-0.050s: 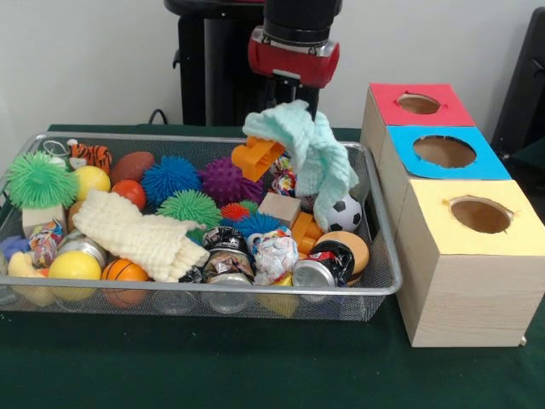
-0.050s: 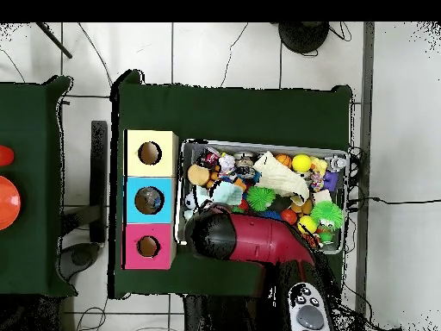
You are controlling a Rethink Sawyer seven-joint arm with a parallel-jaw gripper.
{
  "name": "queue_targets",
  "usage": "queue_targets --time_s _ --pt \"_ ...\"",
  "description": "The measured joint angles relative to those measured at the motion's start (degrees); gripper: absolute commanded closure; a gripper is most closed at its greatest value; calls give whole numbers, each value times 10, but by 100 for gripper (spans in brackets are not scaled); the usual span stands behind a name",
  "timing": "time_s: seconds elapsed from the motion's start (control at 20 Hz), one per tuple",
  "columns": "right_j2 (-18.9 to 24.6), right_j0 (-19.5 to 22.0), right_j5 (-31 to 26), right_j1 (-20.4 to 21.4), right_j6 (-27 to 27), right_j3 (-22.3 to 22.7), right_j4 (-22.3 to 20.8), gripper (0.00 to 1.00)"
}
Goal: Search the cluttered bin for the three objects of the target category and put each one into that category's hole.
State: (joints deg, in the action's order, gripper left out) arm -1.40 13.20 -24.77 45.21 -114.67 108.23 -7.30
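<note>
Above the bin's far right part hangs a pale mint cloth (image 1: 311, 149), gathered at its top under the claw (image 1: 288, 109) and trailing down to just above the soccer ball (image 1: 344, 213). Held by the claw, judging by how the fabric bunches there and drapes free; fingers themselves hidden behind the folds. Looks like 1 of the 3 target things, lifted and due for a hole.

To do this step well: raise until the lowest fold clears the wire bin (image 1: 381, 256) rim, since a dragging tail could snag the mesh or the orange plastic piece (image 1: 255, 155) just beside it. Then carry sideways toward the 3 boxes: red box (image 1: 426, 115), blue box (image 1: 451, 162), yellow box (image 1: 477, 247). Which hole suits cloth cannot be told. Centre the hanging bulk over the opening, lower so the tail feeds in first, then release; loose fabric may otherwise drape over the edge.

Points straight down, red wrist (image 1: 294, 55) directly above the cloth. From overhead, reaches from the base over the bin's box-side end, covering much of it. A second, cream cloth (image 1: 136, 234) lies in the bin, on top of the other toys.
</note>
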Motion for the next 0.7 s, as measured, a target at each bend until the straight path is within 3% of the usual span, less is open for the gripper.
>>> queue_targets --time_s 0.7 --pt "-26 -18 0 -16 0 -1 -3 100"
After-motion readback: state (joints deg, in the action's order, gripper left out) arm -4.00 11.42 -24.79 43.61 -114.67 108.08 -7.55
